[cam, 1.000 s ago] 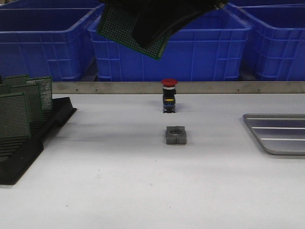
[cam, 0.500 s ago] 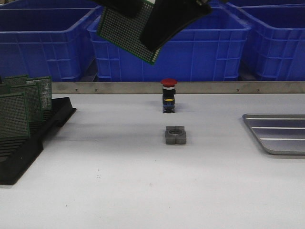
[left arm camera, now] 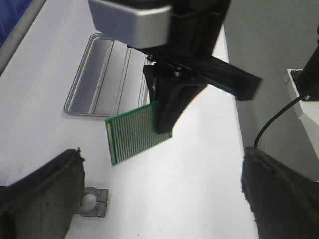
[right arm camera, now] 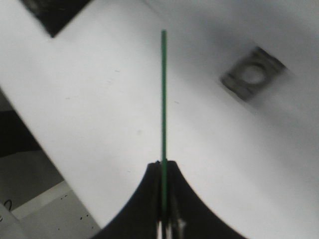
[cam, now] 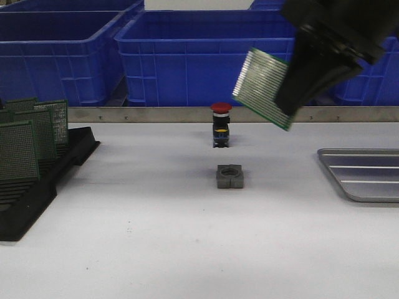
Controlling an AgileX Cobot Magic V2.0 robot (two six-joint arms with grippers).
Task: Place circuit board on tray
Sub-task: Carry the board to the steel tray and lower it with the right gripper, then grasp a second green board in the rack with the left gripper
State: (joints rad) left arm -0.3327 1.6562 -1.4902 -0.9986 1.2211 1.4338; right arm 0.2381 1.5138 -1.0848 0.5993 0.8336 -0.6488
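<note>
My right gripper (cam: 290,103) is shut on a green perforated circuit board (cam: 262,87) and holds it tilted in the air, right of the table's middle and left of the tray. The silver-grey ridged tray (cam: 365,177) lies flat at the table's right edge, with nothing on it. In the left wrist view the board (left arm camera: 134,132) hangs from the right gripper (left arm camera: 163,122) just short of the tray (left arm camera: 102,74). In the right wrist view the board (right arm camera: 163,89) shows edge-on, clamped between the fingers (right arm camera: 152,199). My left gripper (left arm camera: 159,199) is open and empty above the table.
A black slotted rack (cam: 43,187) with several upright green boards (cam: 25,140) stands at the left. A red-capped button (cam: 221,124) and a grey clamp block (cam: 229,176) sit mid-table. Blue bins (cam: 206,56) stand behind a metal rail.
My right gripper has carried the board from the upper left of centre to the right and lower, toward the tray. The rest has not moved.
</note>
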